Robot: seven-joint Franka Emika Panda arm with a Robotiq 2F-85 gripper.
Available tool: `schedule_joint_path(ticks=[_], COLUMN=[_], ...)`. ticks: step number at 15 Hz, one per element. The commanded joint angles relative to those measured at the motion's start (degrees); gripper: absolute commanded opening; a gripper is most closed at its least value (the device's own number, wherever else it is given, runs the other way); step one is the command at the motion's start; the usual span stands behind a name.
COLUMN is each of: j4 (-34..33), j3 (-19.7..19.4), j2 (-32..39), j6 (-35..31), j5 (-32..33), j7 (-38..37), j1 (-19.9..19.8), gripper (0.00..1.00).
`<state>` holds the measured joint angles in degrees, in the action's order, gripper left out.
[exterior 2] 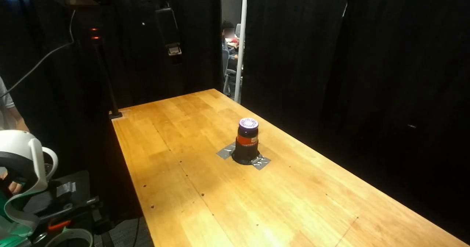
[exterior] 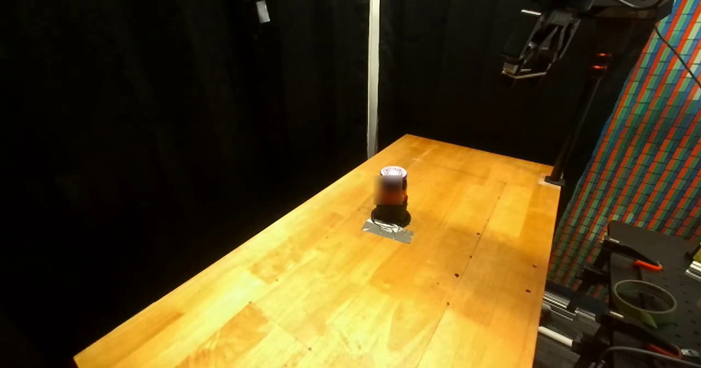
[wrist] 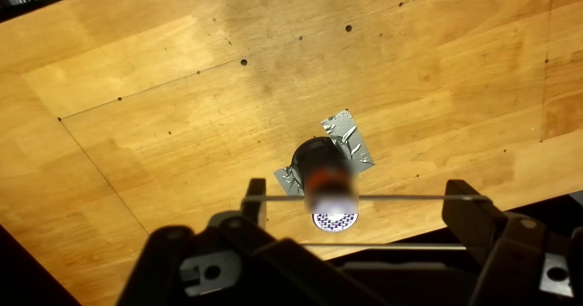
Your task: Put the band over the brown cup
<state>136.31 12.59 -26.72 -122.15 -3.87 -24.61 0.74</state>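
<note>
Cup [exterior 2: 247, 140]: stood upright on the desk [exterior 2: 191, 217], in a black base [exterior 2: 245, 156]. It is seen nearer to the long edge by the black curtain [exterior 2: 312, 74] than to the other long edge. Its dark side is ringed by a red-orange stripe, and its round top is marked in white and purple.
Base: touched on two sides by strips of grey tape [wrist: 353, 137], which are stuck down on the desk.
Band [wrist: 396, 198]: thin and pale, pulled tight from one of the fingers [wrist: 473, 219] to the other. Two straight lines of it are seen in the wrist view.
Fingers: spread wide, with the band stretched across the gap. They are held up high, well apart from the cup, as is seen in both exterior views. In the wrist view the cup is seen between them, past the band, and part of it is hidden by a blur.
Pole [exterior 2: 241, 48]: white, stood up near a far corner of the desk.
Person [exterior 2: 230, 52]: seen beside the pole through a gap in the curtain, with the face blurred.
Cloth [exterior: 630, 182]: checked in many colors, hung beside the desk.
Roll [exterior: 651, 320]: round and pale, set on a black side table [exterior: 646, 242].
</note>
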Motion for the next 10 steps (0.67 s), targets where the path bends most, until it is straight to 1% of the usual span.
schedule_joint_path(ticks=[1,6,8,10], j4=[-0.1,-0.1,-5.2,-11.5], j3=[-0.6,-0.6,2.4,5.1], j2=[0.1,0.1,4.4,12.0], j6=[0.2,0.2,1.2,2.1], j5=[0.3,0.3,3.5,7.7], j7=[-0.3,-0.3,-3.1,-6.8], j1=[0.6,0.6,0.2,-0.8], gripper=[1.00,1.00,1.00,1.00])
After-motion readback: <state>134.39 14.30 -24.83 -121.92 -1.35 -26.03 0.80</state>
